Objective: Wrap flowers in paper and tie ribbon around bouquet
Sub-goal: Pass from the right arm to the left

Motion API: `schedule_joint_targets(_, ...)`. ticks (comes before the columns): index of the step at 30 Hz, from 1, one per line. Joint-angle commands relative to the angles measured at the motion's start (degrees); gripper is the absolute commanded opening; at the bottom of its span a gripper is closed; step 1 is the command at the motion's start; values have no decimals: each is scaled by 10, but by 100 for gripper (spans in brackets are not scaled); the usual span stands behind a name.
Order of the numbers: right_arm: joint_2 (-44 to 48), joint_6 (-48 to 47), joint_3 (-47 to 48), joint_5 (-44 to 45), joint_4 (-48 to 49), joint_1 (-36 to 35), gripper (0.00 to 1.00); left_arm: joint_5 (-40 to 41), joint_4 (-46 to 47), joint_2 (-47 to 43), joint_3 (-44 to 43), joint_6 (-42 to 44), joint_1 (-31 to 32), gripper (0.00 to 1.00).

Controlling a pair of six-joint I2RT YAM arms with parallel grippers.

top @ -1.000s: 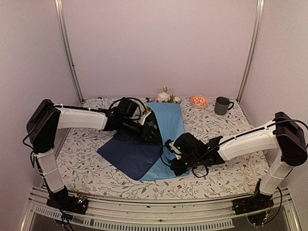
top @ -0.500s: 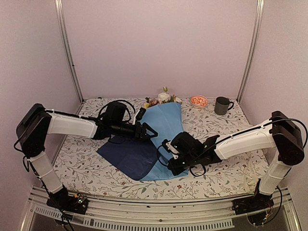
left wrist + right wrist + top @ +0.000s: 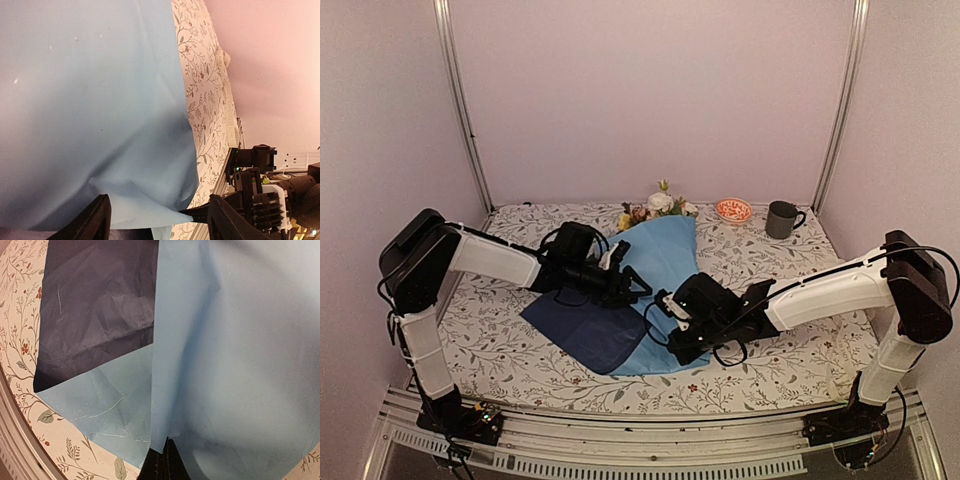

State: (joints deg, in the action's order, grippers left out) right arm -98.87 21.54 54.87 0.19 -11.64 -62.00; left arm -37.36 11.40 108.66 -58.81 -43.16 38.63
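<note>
Left fingers (image 3: 635, 291) have let the raised flap drop and now sit lower.
We see them spread beside the paper (image 3: 665, 250), which lies on the tabletop (image 3: 790, 350) with its light-blue face folded over the navy side. Right fingers (image 3: 166, 460) press together, pinching its near fold. Flowers (image 3: 655, 205) poke out at the far end.

The paper (image 3: 670, 250) covers the stems of the flowers (image 3: 658, 204), so only blooms show at its far end. The right wrist view's bottom edge cuts off the right gripper (image 3: 166, 447) behind its fingertips.
</note>
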Motion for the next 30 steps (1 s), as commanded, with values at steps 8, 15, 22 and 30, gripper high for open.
schedule_joint_targets(8, -13, -13, 15, -2, -10, -7, 0, 24, -26, -68, 50, 11, 7, 67)
schedule_joint_targets(15, -15, -15, 19, -2, -11, -8, 0, 8, -25, 12, -21, 19, 11, 68)
schedule_joint_targets(22, -18, -27, 29, -5, -17, -12, 0, 14, -45, 26, -56, 51, 9, 8)
schedule_joint_targets(30, 9, -43, 15, -36, -17, -11, 17, 45, -86, 12, -6, 110, -35, 0)
